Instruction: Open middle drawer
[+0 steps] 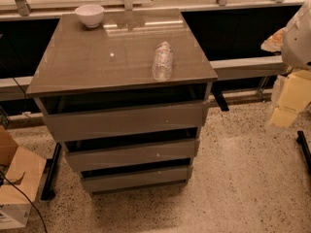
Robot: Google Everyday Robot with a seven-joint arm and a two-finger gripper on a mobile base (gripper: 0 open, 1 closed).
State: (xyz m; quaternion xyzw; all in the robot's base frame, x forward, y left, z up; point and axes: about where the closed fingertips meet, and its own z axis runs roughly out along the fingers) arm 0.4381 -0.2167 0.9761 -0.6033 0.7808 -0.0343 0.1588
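Observation:
A grey-brown cabinet with a glossy top [97, 57] stands in the middle of the view, with three handleless drawer fronts stacked below. The middle drawer [131, 154] is the second front, of medium height, with a tiny pale speck right of centre. It sits flush in line with the taller front [126, 121] above and the shortest front [136, 178] below, a dark gap over each. My gripper [286, 103] is at the right edge, pale yellow under the arm's white shell [297, 33]. It is well to the right of the cabinet and touches nothing on it.
A white bowl [90, 14] stands at the back left of the cabinet top. A clear plastic bottle [163, 60] lies on its side near the right front. A cardboard box [17, 178] sits on the speckled floor at the left. A rail and dark counter run behind.

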